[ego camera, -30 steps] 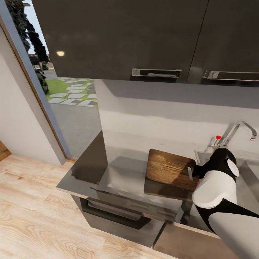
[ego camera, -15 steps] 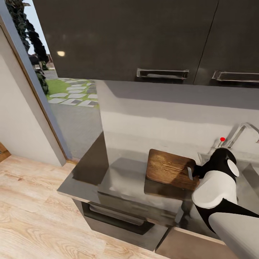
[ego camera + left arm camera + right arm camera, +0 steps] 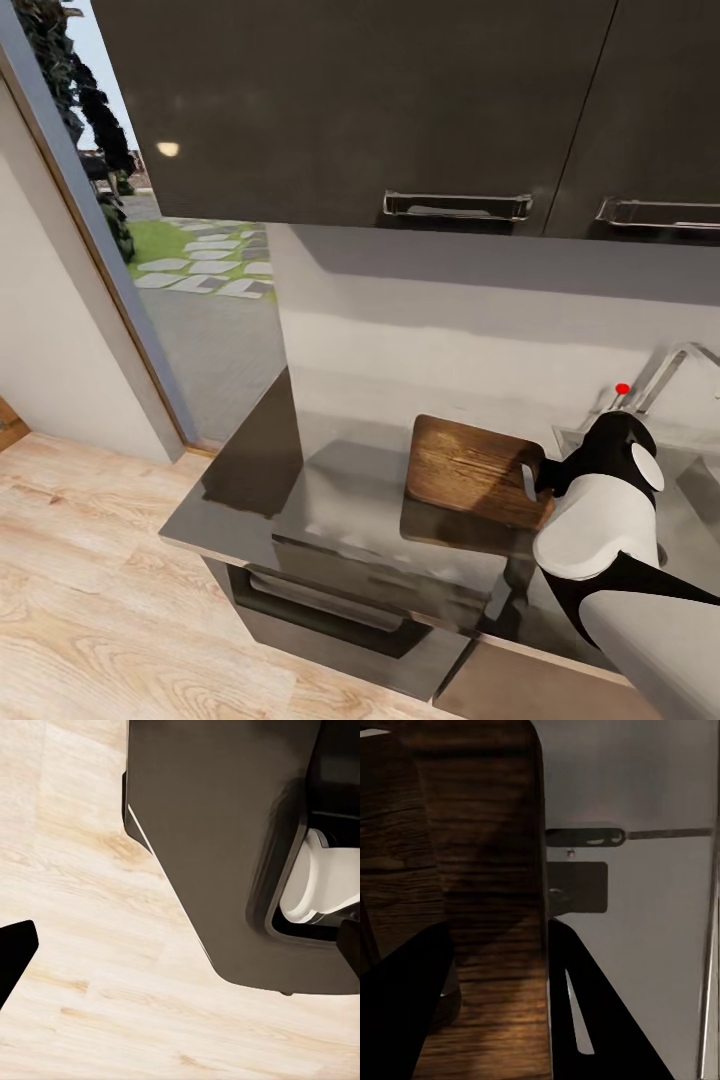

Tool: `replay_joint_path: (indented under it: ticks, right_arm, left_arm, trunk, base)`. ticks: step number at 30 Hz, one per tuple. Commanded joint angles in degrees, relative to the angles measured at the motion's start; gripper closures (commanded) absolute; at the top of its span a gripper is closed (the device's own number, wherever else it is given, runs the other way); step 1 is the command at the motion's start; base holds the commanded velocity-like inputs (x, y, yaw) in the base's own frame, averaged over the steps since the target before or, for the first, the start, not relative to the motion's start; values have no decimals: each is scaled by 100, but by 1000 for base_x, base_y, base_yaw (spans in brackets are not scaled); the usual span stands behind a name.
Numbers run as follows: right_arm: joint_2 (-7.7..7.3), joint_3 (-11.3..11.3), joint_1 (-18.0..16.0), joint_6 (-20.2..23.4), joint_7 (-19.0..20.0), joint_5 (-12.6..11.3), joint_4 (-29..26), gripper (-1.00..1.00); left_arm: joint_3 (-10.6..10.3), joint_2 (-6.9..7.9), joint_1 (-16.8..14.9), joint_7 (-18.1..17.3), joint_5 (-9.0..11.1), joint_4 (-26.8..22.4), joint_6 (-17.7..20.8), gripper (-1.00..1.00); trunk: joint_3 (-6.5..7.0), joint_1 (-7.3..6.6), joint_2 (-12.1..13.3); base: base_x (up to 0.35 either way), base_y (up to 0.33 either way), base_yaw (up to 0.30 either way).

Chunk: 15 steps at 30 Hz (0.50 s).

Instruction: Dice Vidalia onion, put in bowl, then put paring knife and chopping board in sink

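Board: rectangular dark-brown wooden chopping board (image 3: 470, 472) with rounded corners, lifted at an angle over the glossy dark-grey reflective countertop (image 3: 340, 490), its reflection below it.
Board axis: long axis runs from the wall-side corner toward the right arm, far end pointing up-left in the head view, near short end at the gripper.
Right gripper: right gripper (image 3: 495, 997) pinching the board's edge (one dark finger (image 3: 405, 1005) over the face, the other on the far side of the edge); in the head view the black-and-white wrist hides the fingers.
Left gripper: left gripper (image 3: 180, 952) with dark fingertips (image 3: 15, 952) at opposite frame edges, spread wide, holding nothing, above pale wood-plank floor (image 3: 90, 1005).
Head view extra: chrome angular tap (image 3: 670, 370) with red dot, rim of grey steel sink (image 3: 700, 470) just right of the board, glossy black upper cabinets (image 3: 350, 100), window (image 3: 150, 250).
Right wrist extra: board grain close up, cabinet-handle reflection in the worktop.
Left wrist extra: robot's dark base (image 3: 217, 847) on the floor.
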Motion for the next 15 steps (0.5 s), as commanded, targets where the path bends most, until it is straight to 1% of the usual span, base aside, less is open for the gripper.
replay_joint_path:
  ticks: [1, 4, 8, 15]
  right_arm:
    - [30, -12, -9, 2, -125, 51, 7, 100]
    - [52, -16, -9, 2, -450, 49, 96, 100]
    - [63, -46, -9, 2, -669, 49, 192, 100]
    - [64, -131, -9, 2, -709, 48, 208, 100]
  left_arm:
    - [37, -2, 3, -7, 3, -10, -5, -100]
    - [39, -2, 3, -7, 3, -10, -5, -100]
    - [38, -2, 3, -7, 3, -10, -5, -100]
    - [37, -2, 3, -7, 3, -12, -5, -100]
  trunk:
    - [-10, 3, -11]
    - [-10, 3, -11]
    - [-10, 3, -11]
    - [-10, 3, -11]
  base:
    - [0, 0, 0]
    - [0, 0, 0]
    - [0, 0, 0]
    - [0, 0, 0]
